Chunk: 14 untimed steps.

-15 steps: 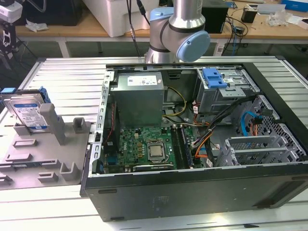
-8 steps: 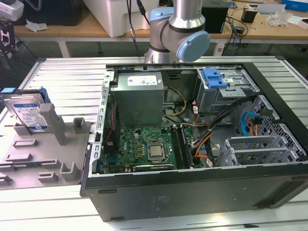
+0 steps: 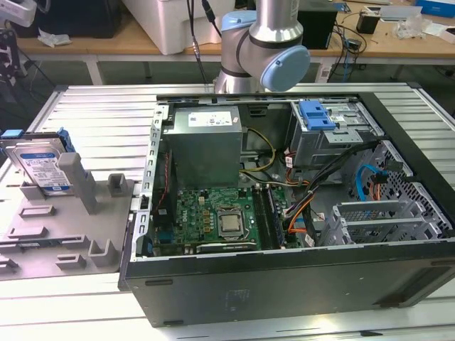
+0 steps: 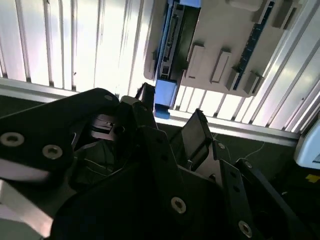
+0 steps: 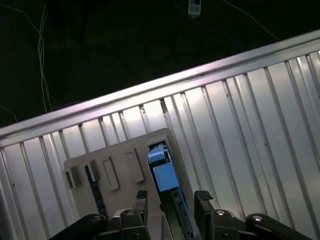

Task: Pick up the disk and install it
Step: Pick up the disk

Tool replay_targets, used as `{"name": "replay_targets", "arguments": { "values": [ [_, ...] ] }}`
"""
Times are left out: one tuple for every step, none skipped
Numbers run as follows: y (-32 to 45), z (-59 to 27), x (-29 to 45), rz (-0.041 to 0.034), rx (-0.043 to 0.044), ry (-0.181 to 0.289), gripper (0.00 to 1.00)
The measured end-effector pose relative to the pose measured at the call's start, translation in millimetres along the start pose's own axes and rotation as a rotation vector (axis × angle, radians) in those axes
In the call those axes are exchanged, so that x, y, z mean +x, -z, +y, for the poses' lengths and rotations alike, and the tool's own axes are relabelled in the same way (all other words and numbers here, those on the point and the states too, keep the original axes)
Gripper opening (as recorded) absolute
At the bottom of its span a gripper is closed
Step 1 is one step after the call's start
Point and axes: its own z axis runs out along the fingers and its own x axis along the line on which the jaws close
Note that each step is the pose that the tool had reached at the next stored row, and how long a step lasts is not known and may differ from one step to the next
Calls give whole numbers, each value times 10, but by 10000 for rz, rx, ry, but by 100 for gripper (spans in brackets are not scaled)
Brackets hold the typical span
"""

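the disk (image 3: 41, 165) stands on edge in a grey holder (image 3: 67, 234) at the exterior view's left. it leans back, so its white-and-blue label faces up and forward. the holder rests on the ribbed metal tabletop (image 3: 99, 106), beside the open computer case (image 3: 284, 284) and apart from it. inside the case, a bare blue bracket (image 3: 316, 114) sits on top of the drive cage (image 3: 334, 138), so no drive looks to be installed there yet.

the arm (image 3: 263, 50) rises behind the case. in the first wrist view the gripper (image 5: 172, 199) looks down on the holder (image 5: 125, 155), and the disk (image 5: 162, 167) shows as a thin strip with a blue rail end. the jaws are part open and hold nothing. both fingers (image 5: 202, 197) have open air around them.

the relation that matters is that the disk lies straight out ahead of the jaws. its long edge runs in line with the gap between them, so one finger would come down on each flat face. the second wrist view agrees. there the gripper (image 4: 170, 107) is parted, and the disk (image 4: 172, 45) sits edge-on beyond it, with its blue rail tab just past the fingertips in the picture. the whole holder looks small beyond the jaws, so i judge the gripper to be well clear of the disk, lined up above it but not touching. the pick-up has not been made.
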Motion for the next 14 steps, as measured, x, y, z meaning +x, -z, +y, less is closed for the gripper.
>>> {"name": "replay_targets", "arguments": {
  "values": [
    [0, 0, 0, 5, 10, 178, 50],
    [-1, 0, 0, 9, 22, 373, 50],
    [0, 0, 0, 14, 37, 570, 50],
    [0, 0, 0, 17, 57, 744, 50],
    [0, 1, 0, 17, 92, 965, 50],
    [-2, 1, 0, 7, 162, 1155, 50],
    [-3, 1, 0, -5, 243, 1283, 50],
    [-5, 0, 0, -32, 401, 1509, 50],
    [-6, 0, 0, -50, 507, 1639, 50],
    [-5, -1, 0, -52, 526, 1696, 50],
    [-6, -1, 0, -53, 528, 1698, 50],
    [-5, 0, 0, -53, 528, 1698, 50],
    [-6, 0, 0, -53, 529, 1697, 50],
    [-6, 0, 0, -53, 529, 1697, 50]
  ]
}}
